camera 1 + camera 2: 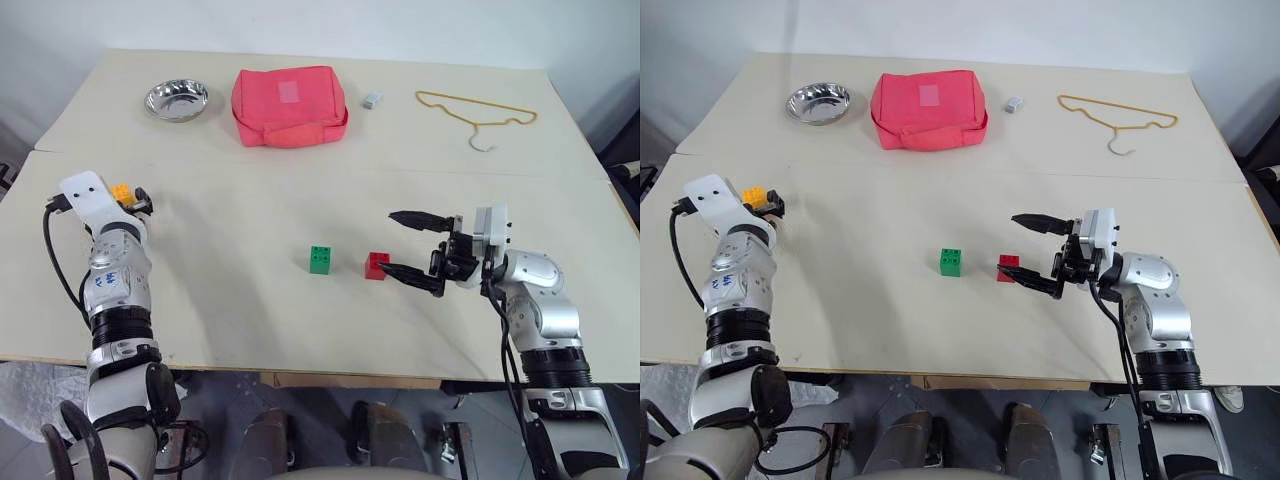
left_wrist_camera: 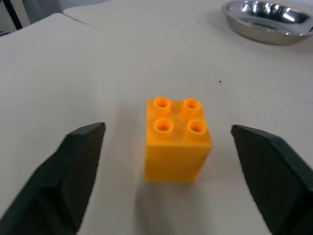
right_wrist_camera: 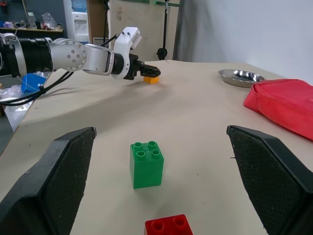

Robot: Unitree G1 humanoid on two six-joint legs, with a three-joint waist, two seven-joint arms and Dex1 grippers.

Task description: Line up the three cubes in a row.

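Observation:
The orange-yellow cube (image 2: 177, 142) stands studs-up at the table's left edge. My left gripper (image 1: 130, 197) is open around it, one finger (image 2: 73, 171) on each side, with a gap to the cube on both. The green cube (image 1: 321, 259) and the red cube (image 1: 376, 265) sit side by side in the middle of the table, a small gap between them. My right gripper (image 1: 390, 242) is open just right of the red cube and points left at it. Its nearer fingertip is higher than the red cube; they do not touch.
At the back stand a steel bowl (image 1: 176, 99), a pink pouch (image 1: 289, 105), a small grey block (image 1: 372, 99) and a yellow wire hanger (image 1: 478, 115). A seam (image 1: 320, 172) runs across between the near and far tabletops.

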